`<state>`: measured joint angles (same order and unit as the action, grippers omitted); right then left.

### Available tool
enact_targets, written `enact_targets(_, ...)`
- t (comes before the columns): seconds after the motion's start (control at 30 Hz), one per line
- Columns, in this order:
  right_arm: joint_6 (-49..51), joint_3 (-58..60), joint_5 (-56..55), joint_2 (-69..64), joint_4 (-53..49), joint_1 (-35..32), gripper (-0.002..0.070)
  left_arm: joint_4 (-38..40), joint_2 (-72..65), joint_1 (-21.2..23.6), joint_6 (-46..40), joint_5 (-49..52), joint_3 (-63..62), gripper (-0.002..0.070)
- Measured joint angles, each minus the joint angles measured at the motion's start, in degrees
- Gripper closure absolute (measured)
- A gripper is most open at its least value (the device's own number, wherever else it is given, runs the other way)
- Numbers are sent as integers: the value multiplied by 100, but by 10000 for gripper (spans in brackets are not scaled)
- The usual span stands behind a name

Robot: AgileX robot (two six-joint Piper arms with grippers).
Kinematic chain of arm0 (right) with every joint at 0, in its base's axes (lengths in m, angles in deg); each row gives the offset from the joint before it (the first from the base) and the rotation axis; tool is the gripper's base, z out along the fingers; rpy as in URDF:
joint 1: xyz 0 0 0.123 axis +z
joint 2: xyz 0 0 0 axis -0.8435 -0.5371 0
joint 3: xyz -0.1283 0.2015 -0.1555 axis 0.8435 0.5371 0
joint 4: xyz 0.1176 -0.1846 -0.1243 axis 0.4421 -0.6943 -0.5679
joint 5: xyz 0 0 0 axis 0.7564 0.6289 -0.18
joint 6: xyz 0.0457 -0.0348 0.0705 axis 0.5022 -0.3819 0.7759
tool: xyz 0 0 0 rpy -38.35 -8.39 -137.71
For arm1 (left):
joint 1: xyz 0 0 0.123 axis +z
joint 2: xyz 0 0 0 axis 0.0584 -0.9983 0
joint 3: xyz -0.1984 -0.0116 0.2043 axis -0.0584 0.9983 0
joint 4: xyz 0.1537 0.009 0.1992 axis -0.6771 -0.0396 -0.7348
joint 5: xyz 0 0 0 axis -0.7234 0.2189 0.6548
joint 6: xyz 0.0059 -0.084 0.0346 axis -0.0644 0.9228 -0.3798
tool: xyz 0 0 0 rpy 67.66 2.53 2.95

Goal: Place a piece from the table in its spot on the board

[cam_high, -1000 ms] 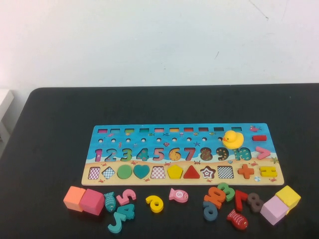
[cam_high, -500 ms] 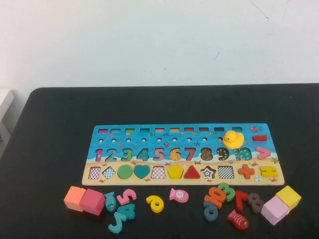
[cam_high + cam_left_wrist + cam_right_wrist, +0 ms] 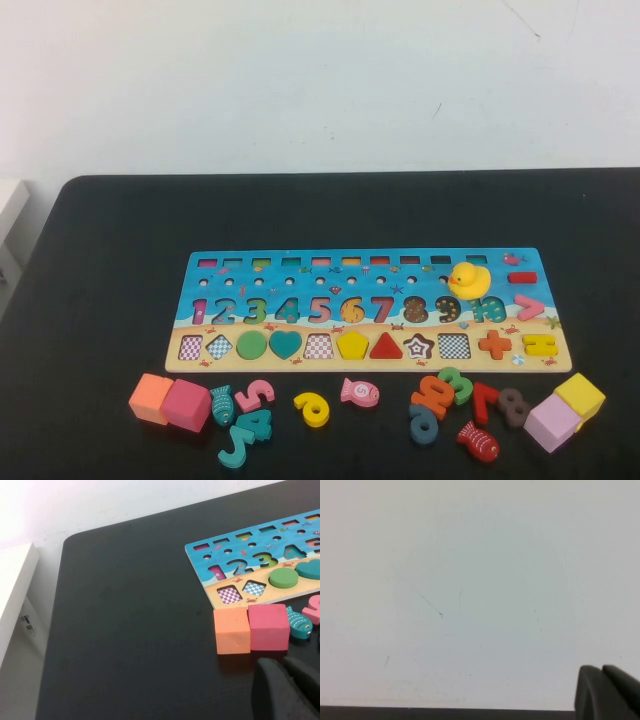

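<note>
The yellow pentagon piece [image 3: 352, 345] lies in its cut-out in the shape row of the board [image 3: 300, 272], between a checkered empty cut-out and the red triangle. The board lies in the middle of the black table [image 3: 300, 210]. Neither gripper shows in the high view. My left gripper [image 3: 284, 666] is shut and empty, well above the table near the board's left end [image 3: 272, 594], just short of the orange and pink cubes. My right gripper [image 3: 601, 670] is shut and empty, facing the white wall above the table's edge.
A rubber duck [image 3: 467, 280] stands on the board's right part. In front of the board lie an orange cube [image 3: 150, 397], a pink cube [image 3: 186, 405], a yellow 6 [image 3: 312, 408], fish, several numbers, a lilac cube [image 3: 550, 422] and a yellow cube [image 3: 579, 394].
</note>
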<state>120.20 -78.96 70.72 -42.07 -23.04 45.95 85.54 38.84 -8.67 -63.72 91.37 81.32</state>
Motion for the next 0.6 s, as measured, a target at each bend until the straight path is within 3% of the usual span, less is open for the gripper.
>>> enact_targets(0.17,146,2,228,183,-49,0,657,0,0,0,0,10,0,676)
enact_targets(0.23,-153,12,376,183,443,0,657,0,0,0,0,10,0,676)
enact_targets(0.3,-1303,23,546,183,1651,0,657,0,0,0,0,10,0,676)
enact_targets(0.4,-3804,23,770,183,3752,35,657,0,0,0,0,10,0,676)
enact_targets(0.47,-4671,23,920,183,4529,47,657,0,0,0,0,10,0,676)
enact_targets(0.53,-4703,23,1227,183,4617,68,657,0,0,0,0,10,0,676)
enact_targets(0.6,-4076,23,1590,183,4051,124,657,0,0,0,0,10,0,676)
